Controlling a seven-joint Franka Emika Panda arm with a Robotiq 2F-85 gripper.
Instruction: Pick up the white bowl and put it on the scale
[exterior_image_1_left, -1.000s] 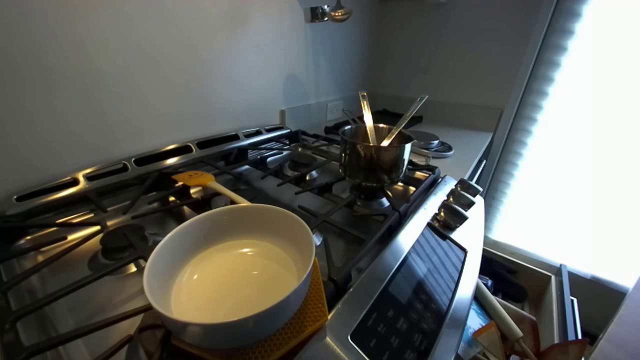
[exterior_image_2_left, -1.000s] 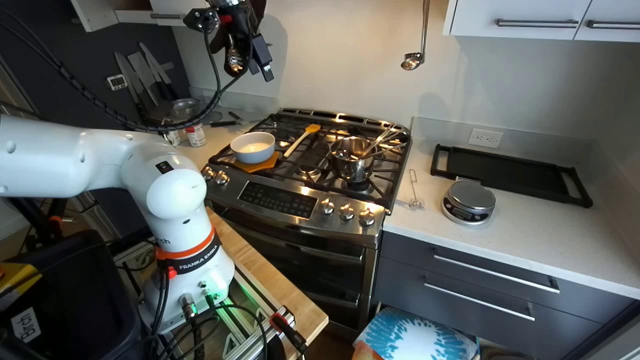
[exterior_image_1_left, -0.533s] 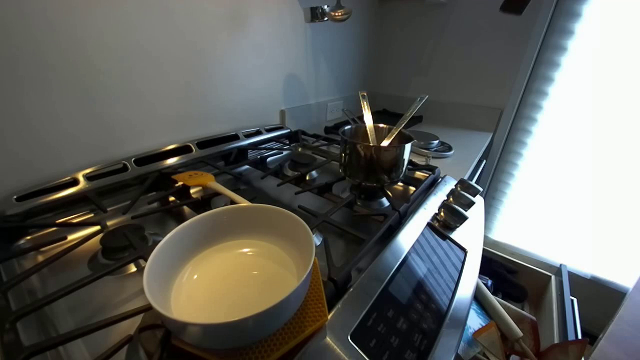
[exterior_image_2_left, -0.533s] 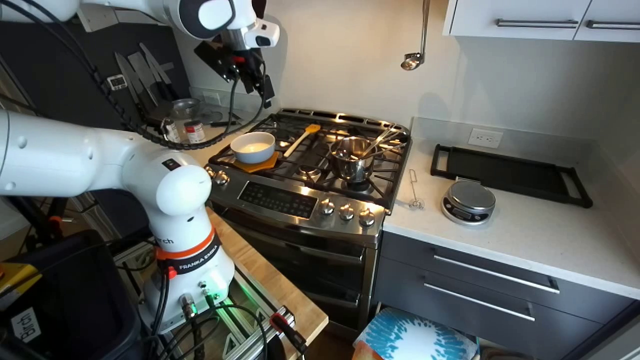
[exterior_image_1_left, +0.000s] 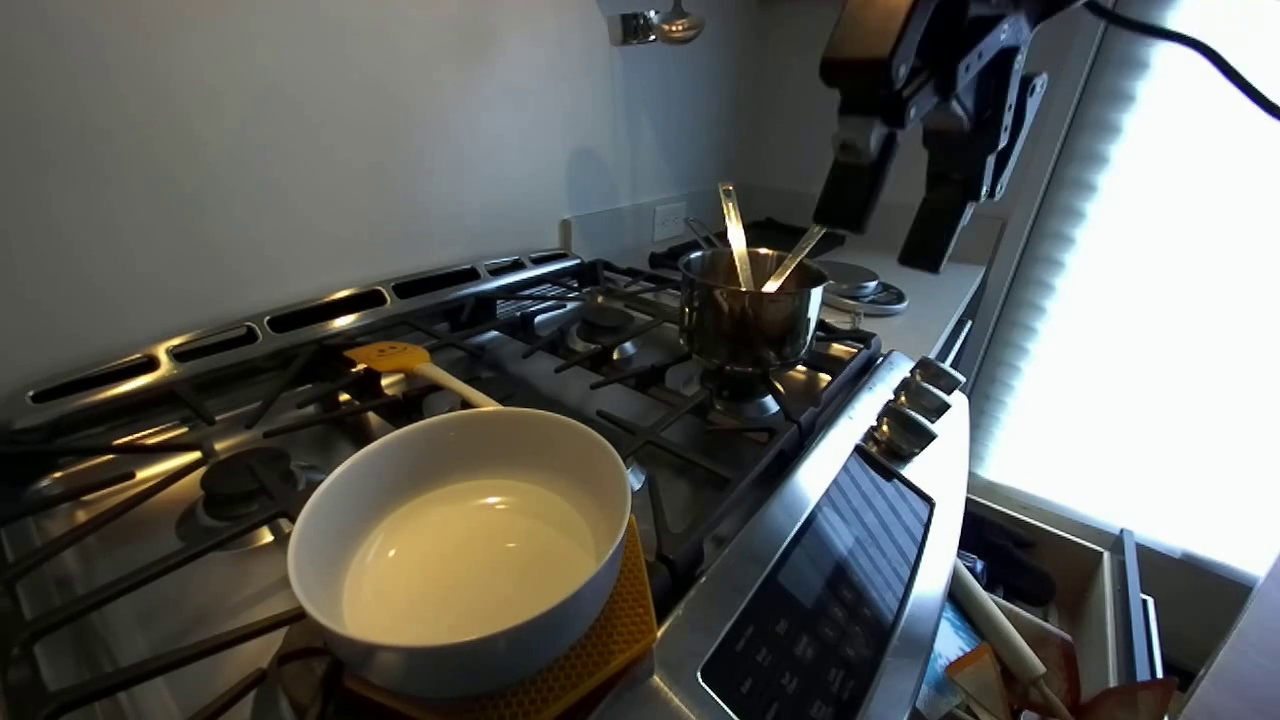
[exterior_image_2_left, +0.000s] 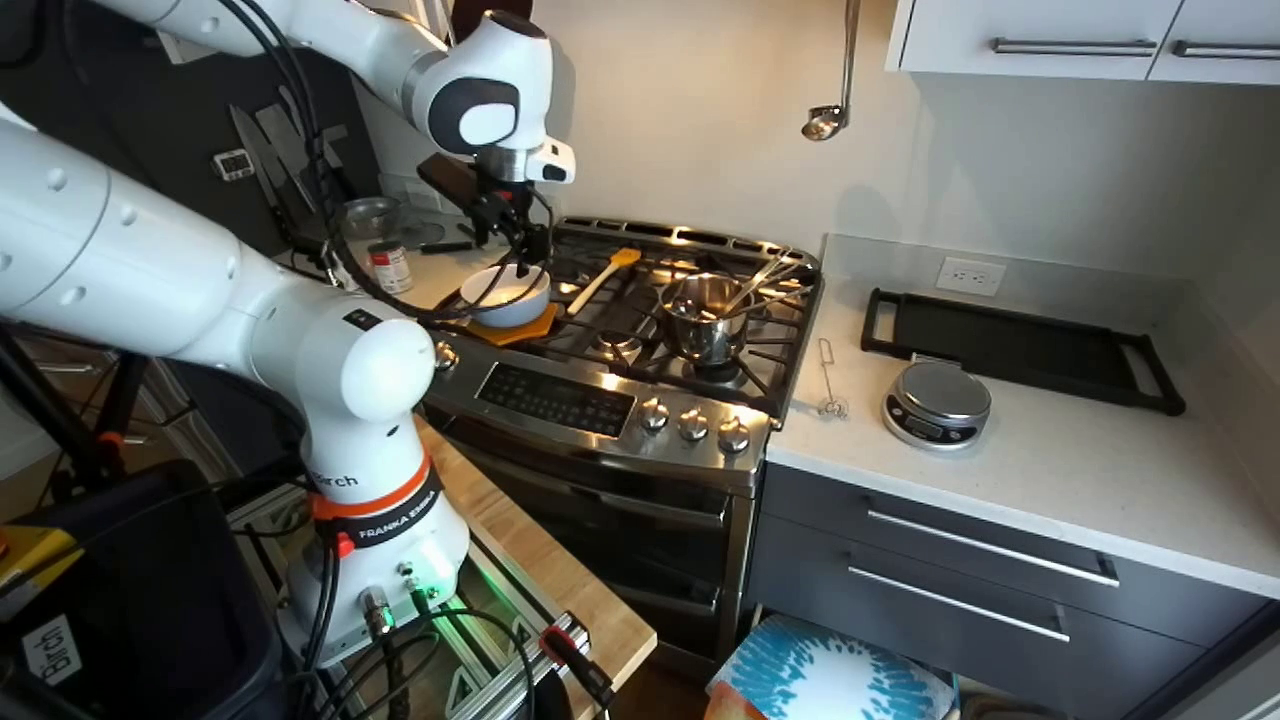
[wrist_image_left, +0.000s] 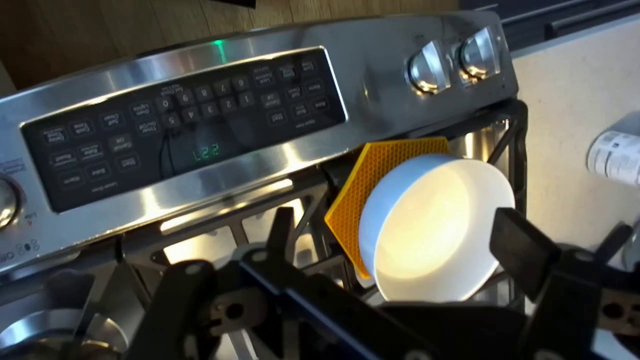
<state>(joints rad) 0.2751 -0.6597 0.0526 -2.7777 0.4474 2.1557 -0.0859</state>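
Prob. pre-grasp stage: gripper (exterior_image_1_left: 887, 230), spread wide w/ nothing held, is up clear of white bowl (exterior_image_1_left: 465, 560), which sits upright on yellow mat (wrist_image_left: 372, 177) on stove (exterior_image_2_left: 555, 398); grasp, lift, carry & set-down on scale (exterior_image_2_left: 941, 392) on counter (exterior_image_2_left: 1060, 460) all TBD.

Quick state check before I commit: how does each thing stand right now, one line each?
End effector: open, holding nothing, apart from the bowl.
White bowl: upright, looks empty, not grasped.
Orange pad: lying flat, partly covered by the bowl.
Scale: nothing on it; readout too small to read.
Steel pot: upright, uncovered, utensils leaning out.
Yellow spatula: lying down.
Whisk: lying down.
Ladle: hanging.
Oven display: lit, green digits.
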